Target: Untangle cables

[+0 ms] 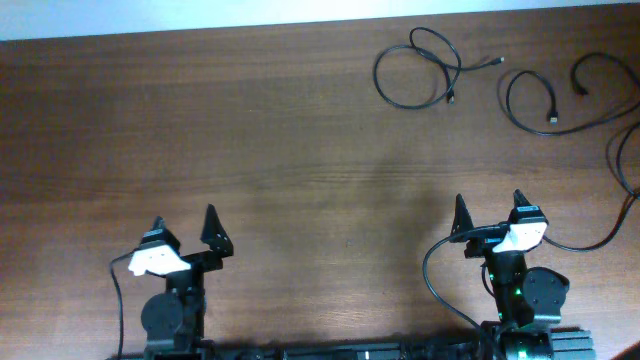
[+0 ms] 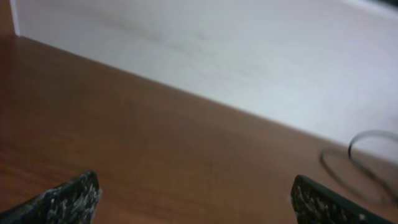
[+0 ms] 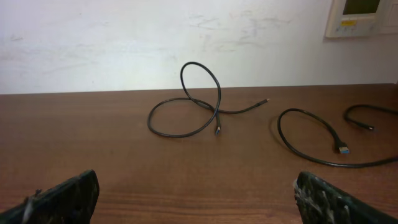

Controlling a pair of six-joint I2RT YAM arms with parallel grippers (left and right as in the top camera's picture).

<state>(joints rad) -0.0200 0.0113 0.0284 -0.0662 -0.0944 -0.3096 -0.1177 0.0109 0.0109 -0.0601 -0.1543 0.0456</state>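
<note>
Two thin black cables lie apart at the table's far right. One looped cable (image 1: 415, 75) forms a loop with a raised arch; it also shows in the right wrist view (image 3: 186, 118) and blurred in the left wrist view (image 2: 360, 162). A second cable (image 1: 545, 105) curves to its right, with a blue plug end in the right wrist view (image 3: 344, 150). My left gripper (image 1: 185, 228) is open and empty near the front left. My right gripper (image 1: 488, 210) is open and empty near the front right, well short of the cables.
Another thin black cable (image 1: 625, 170) runs along the right table edge. A white wall (image 3: 124, 37) backs the table, with a white panel (image 3: 364, 15) at its upper right. Bare brown wood (image 1: 250, 130) spans the table's middle and left.
</note>
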